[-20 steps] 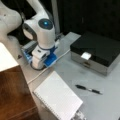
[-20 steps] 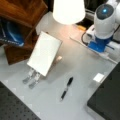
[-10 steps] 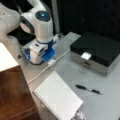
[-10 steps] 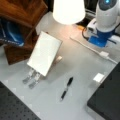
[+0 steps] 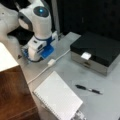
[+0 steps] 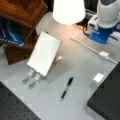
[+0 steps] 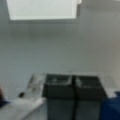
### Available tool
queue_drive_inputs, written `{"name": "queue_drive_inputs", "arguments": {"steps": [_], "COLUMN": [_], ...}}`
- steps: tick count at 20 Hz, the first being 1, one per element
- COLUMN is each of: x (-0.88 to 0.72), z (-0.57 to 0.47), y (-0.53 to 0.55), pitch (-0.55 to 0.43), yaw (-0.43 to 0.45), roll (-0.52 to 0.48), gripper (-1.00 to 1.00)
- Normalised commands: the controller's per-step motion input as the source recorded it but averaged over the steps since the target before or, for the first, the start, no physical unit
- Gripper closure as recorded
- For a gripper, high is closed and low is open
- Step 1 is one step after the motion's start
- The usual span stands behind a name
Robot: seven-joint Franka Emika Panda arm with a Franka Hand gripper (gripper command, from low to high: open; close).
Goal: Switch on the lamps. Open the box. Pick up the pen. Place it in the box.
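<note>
Pen (image 5: 88, 89) lies flat on the table (image 5: 110, 100), nearest the camera in a front view, just beside the white spiral notebook (image 5: 57, 98) and in front of the box (image 5: 96, 51). Same pen (image 6: 66, 88) shows between the notebook (image 6: 45, 56) and the box corner (image 6: 107, 100). Nothing touches it.

Box: black lid down, white front latch (image 5: 85, 55) seated. Not open yet.

White cable (image 5: 47, 67) with an inline block runs across the table from the arm's side toward the near left edge, well apart from the pen.

Farther back, gripper (image 7: 72, 86) hangs under the blue-and-white wrist at a front view's left (image 5: 37, 53), low near the table by the lamp base area. Wrist view shows two dark fingers side by side with almost no gap, so the jaws look clenched on nothing; view is soft, so that's probably, not certainly.

Lamp shade (image 6: 68, 11) glows bright with a warm patch on the table beneath, so I judge the lamp step done.

To do it well: confirm the light is on, lift clear of the cable, don't drag it.

No readable brands, labels or writing anywhere.
</note>
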Motion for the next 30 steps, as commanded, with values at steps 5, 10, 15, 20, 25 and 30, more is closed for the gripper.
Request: {"name": "queue_drive_inputs", "arguments": {"steps": [5,10,15,20,25,30], "x": [-0.25,-0.10,0.05,0.19,0.27,0.38], "z": [0.10,0.15,0.17,0.16,0.20,0.23], "y": [-0.04,-0.05,-0.01,0.00,-0.02,-0.02], "pitch": [-0.122,-0.075,0.029,0.073,0.131,0.177], "yaw": [-0.121,-0.106,-0.137,-0.129,-0.123,-0.125], "roll": [-0.030,-0.023,0.007,0.026,0.031,0.034], "gripper": [1.00,-1.00,-1.00,-1.00,-1.00,-1.00]}}
